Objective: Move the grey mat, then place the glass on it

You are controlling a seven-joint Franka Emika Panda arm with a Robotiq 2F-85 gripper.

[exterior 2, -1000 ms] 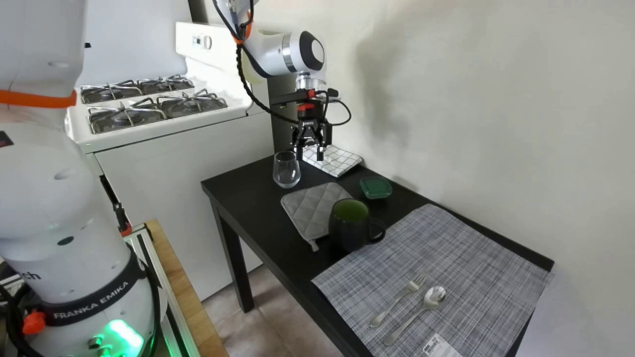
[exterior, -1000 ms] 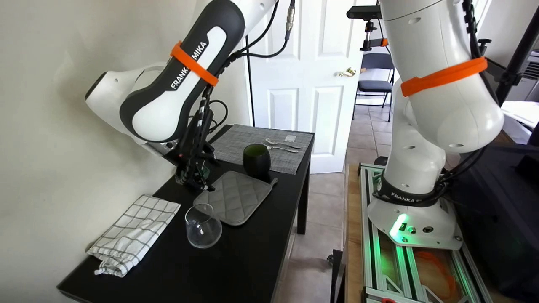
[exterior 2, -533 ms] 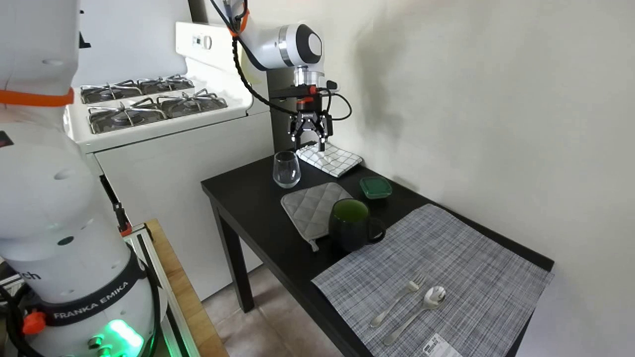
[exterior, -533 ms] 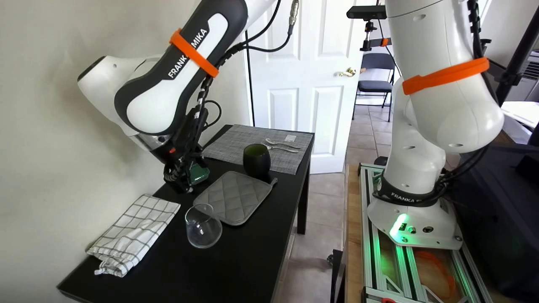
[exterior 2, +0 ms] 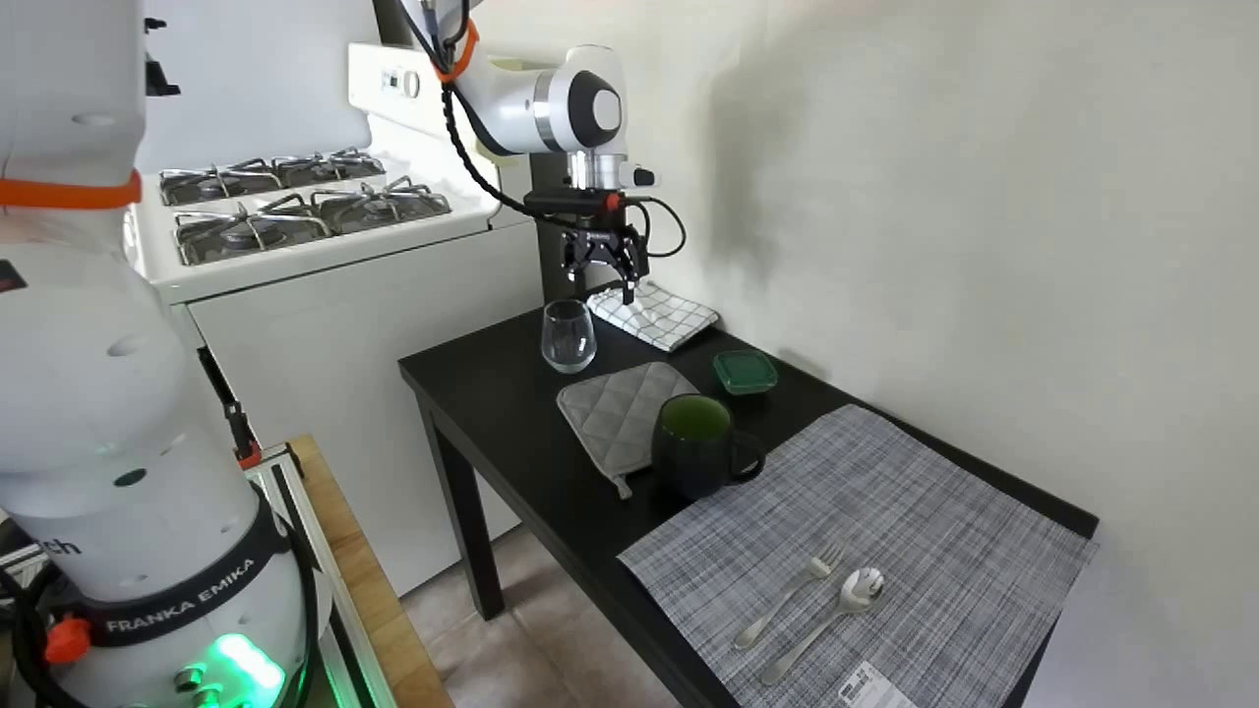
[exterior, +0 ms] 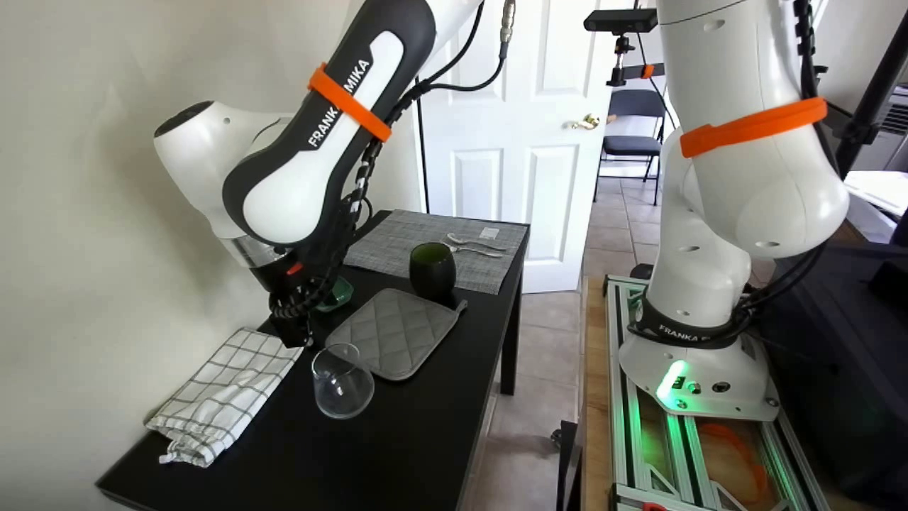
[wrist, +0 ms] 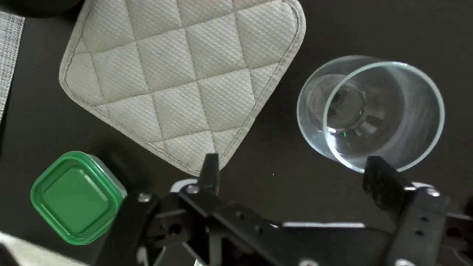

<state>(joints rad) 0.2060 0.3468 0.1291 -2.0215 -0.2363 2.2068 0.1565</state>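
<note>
Evidently your claw (wrist: pixel 292 162) gapes empty near the wall-side table edge (exterior 2: pixel 809 385), presumably spread so you can lift the glass (exterior 2: pixel 569 339), which stands upright just beside it toward the stove-side edge (exterior 2: pixel 474 340).

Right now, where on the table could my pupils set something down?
Bare tabletop: between checked towel, glass and table end; also between quilted grey mat and the long edge opposite the wall. It's crowded around mug, mat and green container.
</note>
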